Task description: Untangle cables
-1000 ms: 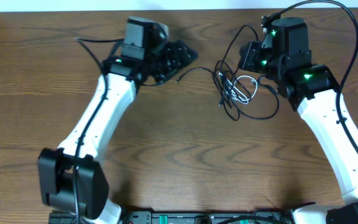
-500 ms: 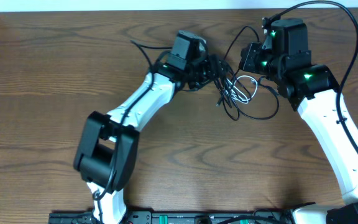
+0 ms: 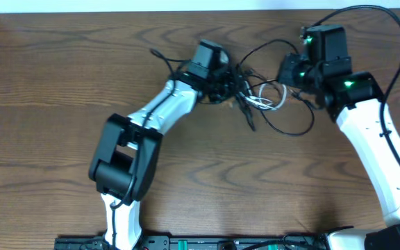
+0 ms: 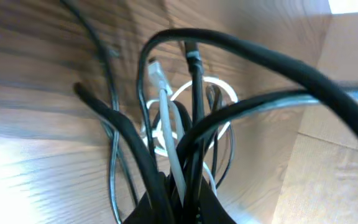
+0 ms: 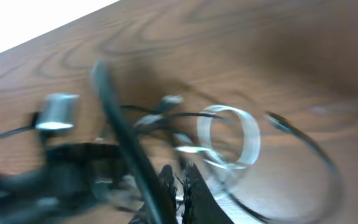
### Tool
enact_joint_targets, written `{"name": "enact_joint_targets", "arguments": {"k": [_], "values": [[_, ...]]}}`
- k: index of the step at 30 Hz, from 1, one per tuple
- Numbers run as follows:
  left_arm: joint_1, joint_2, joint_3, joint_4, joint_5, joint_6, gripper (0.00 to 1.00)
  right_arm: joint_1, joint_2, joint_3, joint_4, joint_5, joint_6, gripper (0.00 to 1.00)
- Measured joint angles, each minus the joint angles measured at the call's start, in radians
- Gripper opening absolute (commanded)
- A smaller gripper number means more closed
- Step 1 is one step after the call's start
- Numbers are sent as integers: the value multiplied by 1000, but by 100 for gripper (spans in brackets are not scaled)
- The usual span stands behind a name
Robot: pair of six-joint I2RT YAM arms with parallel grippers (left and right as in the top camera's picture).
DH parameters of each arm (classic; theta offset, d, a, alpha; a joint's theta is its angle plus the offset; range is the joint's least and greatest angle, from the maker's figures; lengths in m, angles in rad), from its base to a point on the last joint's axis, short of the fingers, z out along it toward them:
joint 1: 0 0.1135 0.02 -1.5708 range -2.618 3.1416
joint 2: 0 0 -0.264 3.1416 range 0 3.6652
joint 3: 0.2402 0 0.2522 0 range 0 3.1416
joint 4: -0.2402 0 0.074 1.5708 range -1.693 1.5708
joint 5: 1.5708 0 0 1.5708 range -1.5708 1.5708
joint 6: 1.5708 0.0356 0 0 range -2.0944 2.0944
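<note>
The cables (image 3: 259, 97) lie in a tangle of thin black cords at the back of the table, with a small whitish coil (image 3: 271, 101) among them. At the tangle's left side, my left gripper (image 3: 226, 80) is shut on a bunch of strands. In the left wrist view its jaws (image 4: 179, 202) pinch several black cords (image 4: 194, 93) and one white cord (image 4: 166, 118). My right gripper (image 3: 290, 71) holds the tangle's right side. In the blurred right wrist view that gripper (image 5: 179, 180) is shut, a black cord (image 5: 120, 118) runs up-left from its jaws, and the whitish coil (image 5: 229, 140) lies just beyond.
The brown wooden table (image 3: 207, 173) has its far edge (image 3: 117, 12) close behind both grippers. A wide black cable loop (image 3: 304, 121) lies in front of the right gripper. The left arm's white link (image 3: 158, 114) slants across the table's middle.
My left arm swung right into the tangle and shut on a bunch of cords. The right gripper shifted slightly right and stayed shut. The tangle is still bunched between them.
</note>
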Motion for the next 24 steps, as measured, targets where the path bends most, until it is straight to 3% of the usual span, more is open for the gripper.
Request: {"name": "enact_joint_targets", "arguments": {"k": [4, 10, 15, 17, 22, 24], "values": [[90, -68, 0, -121, 50, 71, 7, -118, 8, -1, -15, -8, -8, 1], [214, -226, 7, -442, 87, 298, 7, -343, 11, -1, -26, -39, -32, 1], [311, -237, 7, -524, 48, 442, 7, -442, 11, -1, -34, -40, -57, 4], [309, -246, 6, -531, 45, 505, 7, -438, 11, -1, -37, -48, -66, 15], [290, -327, 5, -531, 72, 641, 8, -434, 11, -1, -14, -160, -156, 66], [285, -374, 5, -517, 90, 668, 7, -421, 11, -1, 16, -269, -229, 74]]}}
